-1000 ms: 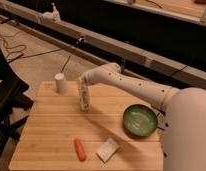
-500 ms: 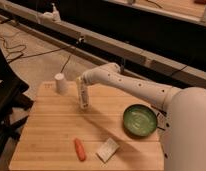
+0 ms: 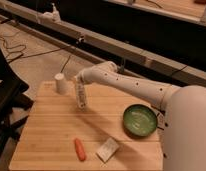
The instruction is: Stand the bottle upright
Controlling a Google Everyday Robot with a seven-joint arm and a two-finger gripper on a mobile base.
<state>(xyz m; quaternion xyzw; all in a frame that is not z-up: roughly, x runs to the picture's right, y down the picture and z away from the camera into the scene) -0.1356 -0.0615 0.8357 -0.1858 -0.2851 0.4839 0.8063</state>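
The bottle (image 3: 82, 94) stands nearly upright on the wooden table (image 3: 46, 135), long axis vertical, leaning slightly; my gripper (image 3: 79, 80) sits clamped tight on its upper end, beside the paper cup (image 3: 61, 83).

So the white, speckled robot arm (image 3: 141, 85) stretches in from the lower right, going up and left. The pale gripper (image 3: 82, 85) sits at its far left end, pointing downward, jaws shut on a slim whitish bottle (image 3: 82, 97).
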